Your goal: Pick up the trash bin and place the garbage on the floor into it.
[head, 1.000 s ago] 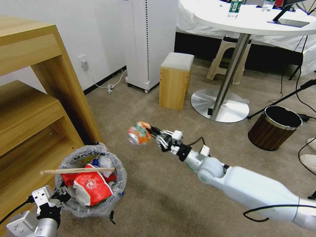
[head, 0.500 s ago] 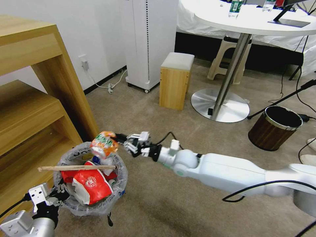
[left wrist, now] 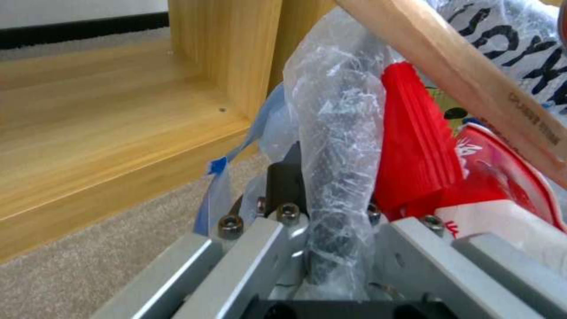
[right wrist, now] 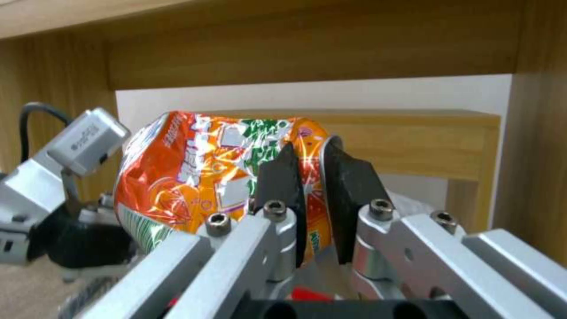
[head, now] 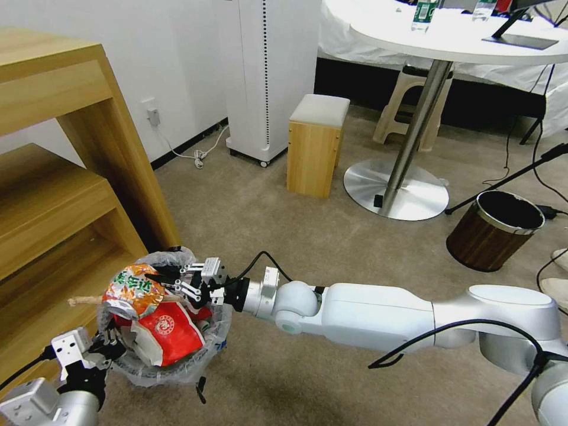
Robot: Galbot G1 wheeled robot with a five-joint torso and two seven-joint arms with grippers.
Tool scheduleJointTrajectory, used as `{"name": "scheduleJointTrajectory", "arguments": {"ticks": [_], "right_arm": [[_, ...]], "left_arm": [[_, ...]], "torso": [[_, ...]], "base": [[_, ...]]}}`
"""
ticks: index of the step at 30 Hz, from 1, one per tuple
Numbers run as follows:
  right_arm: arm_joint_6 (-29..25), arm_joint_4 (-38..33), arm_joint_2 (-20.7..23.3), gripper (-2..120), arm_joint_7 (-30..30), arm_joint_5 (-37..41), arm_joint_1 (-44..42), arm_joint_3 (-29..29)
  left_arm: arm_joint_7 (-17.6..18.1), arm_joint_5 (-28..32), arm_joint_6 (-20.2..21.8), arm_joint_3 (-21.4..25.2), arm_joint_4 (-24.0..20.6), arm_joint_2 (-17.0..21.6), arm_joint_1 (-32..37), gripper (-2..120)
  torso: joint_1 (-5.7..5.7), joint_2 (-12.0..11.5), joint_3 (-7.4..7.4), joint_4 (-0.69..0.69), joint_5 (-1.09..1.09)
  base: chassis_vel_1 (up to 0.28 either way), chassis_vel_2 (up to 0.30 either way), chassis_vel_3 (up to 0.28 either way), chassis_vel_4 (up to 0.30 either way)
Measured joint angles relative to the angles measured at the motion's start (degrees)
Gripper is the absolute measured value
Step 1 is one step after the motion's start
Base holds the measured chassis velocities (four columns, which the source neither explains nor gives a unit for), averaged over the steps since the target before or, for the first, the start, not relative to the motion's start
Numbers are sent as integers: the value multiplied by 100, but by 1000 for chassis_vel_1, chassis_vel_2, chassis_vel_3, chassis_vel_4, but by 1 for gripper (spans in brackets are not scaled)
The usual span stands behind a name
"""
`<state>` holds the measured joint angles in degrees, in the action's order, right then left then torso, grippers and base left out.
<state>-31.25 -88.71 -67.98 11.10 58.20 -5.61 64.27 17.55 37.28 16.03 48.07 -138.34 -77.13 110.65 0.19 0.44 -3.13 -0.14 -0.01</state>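
At the near left, the left gripper [head: 105,348] pinched the bin [head: 207,349] by its near rim, its fingers [left wrist: 283,181] pressed together on the rim and the clear bag [left wrist: 336,146] folded over it. The bin sat low at the left, beside the foot of the wooden shelf [head: 59,177], over the beige floor [head: 307,236]; whether it touched the carpet could not be told. Inside it lay a red wrapper [head: 168,331] with a white edge, and a wooden stick [head: 83,301] rested across the top, its end poking out to the left. Just beyond, the right gripper [head: 157,278], reaching in from the right, was clamped on the crushed orange can [head: 133,290], its dark pads [right wrist: 281,177] squeezing one folded edge. The can hung over the bin's mouth, above the wrapper. Farther off stood a small wooden stool [head: 316,145], and well to the right a brown bin [head: 494,231] with a metal rim beside the round table's base [head: 395,189].
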Motion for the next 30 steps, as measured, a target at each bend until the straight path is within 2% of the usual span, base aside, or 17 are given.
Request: {"name": "scheduleJointTrajectory", "arguments": {"ticks": [9,24,26,29,30], "right_arm": [[77,-103,260,8,-87,-128,-267,-115],[260,118,259,8,-609,-435,-561,-204],[299,121,274,11,-624,-474,-582,-223],[311,141,307,23,-614,-532,-622,-240],[311,141,307,23,-614,-532,-622,-240]], "left_arm": [[1,9,15,41,-160,-35,108,1],[4,-10,25,42,-249,-82,169,1],[4,-10,25,37,-255,-82,165,1],[5,-5,26,41,-269,-80,169,1],[5,-5,26,41,-269,-80,169,1]], "torso": [[0,0,0,0,1],[0,0,0,0,1],[0,0,0,0,1],[0,0,0,0,2],[0,0,0,0,2]], "base": [[0,0,0,0],[0,0,0,0],[0,0,0,0],[0,0,0,0],[0,0,0,0]]}}
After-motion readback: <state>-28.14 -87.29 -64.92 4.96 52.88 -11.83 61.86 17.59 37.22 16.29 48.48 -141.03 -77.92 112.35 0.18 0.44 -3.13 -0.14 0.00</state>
